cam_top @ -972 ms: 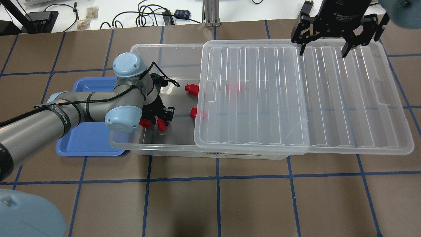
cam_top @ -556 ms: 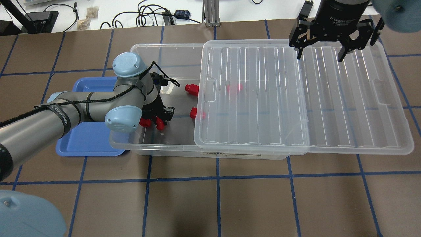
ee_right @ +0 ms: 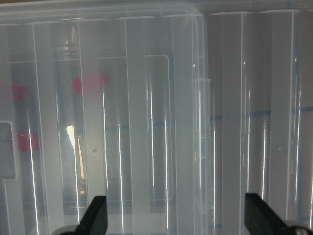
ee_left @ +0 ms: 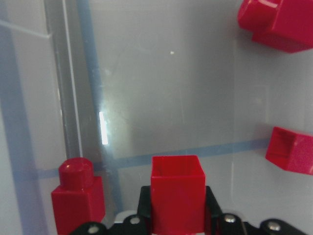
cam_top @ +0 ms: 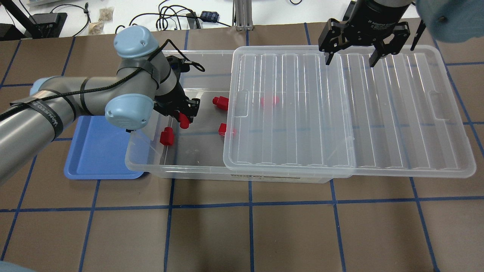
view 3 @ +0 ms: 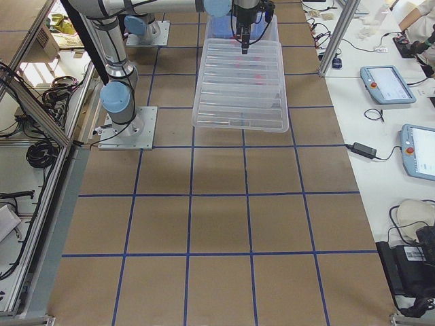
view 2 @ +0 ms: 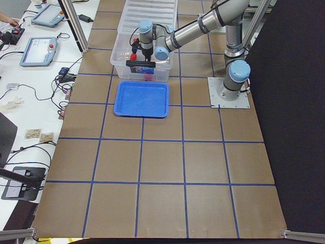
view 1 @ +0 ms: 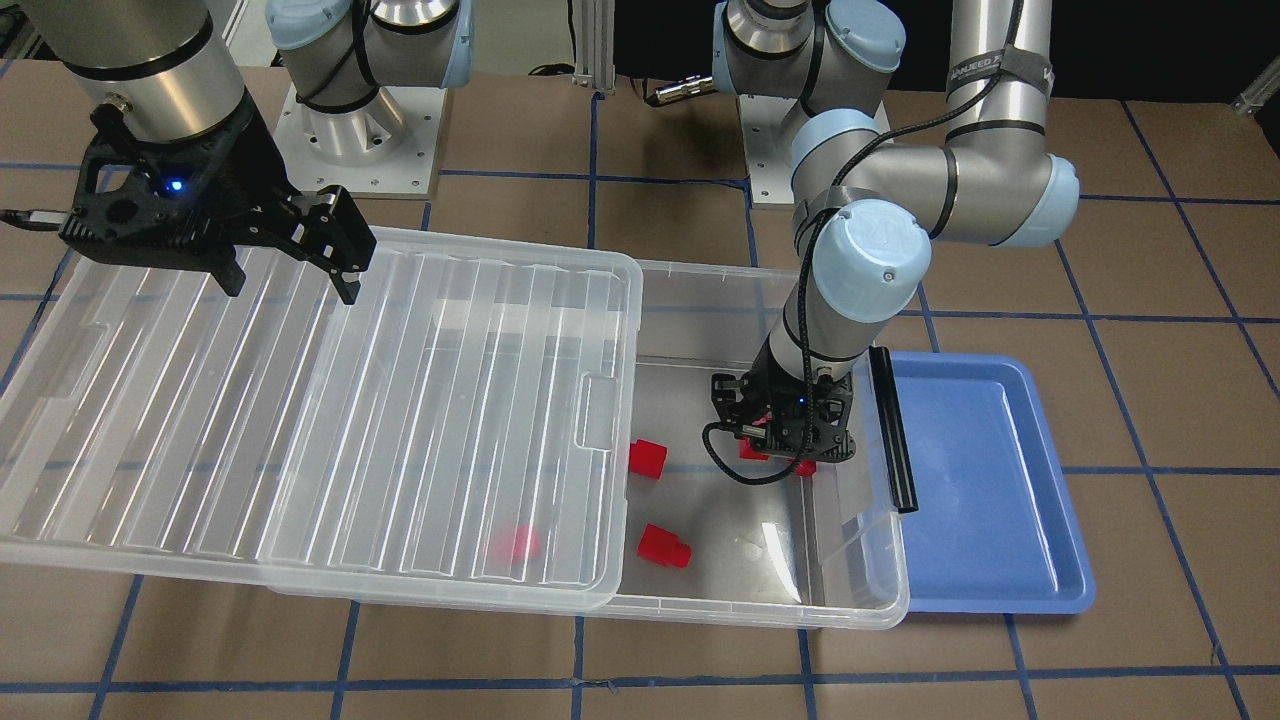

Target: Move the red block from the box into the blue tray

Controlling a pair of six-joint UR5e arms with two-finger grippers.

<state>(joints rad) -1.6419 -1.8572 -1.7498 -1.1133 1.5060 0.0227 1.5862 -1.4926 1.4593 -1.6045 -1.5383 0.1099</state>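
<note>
Our left pincer (cam_top: 184,115) is clenched on a block (ee_left: 177,193) inside the box (cam_top: 196,170), at its tray end. Lifting out and release remain, we judge: the tray (cam_top: 94,155) beside the box holds nothing. Our right pincer (cam_top: 350,62) hangs spread above the lid (cam_top: 397,113).

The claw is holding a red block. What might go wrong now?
1. The left gripper seems to pinch the block near one end, so it might slip and fall back into the box.
2. The box's end wall and black latch bar stand between the block and the tray; a low carry might bump them.
</note>
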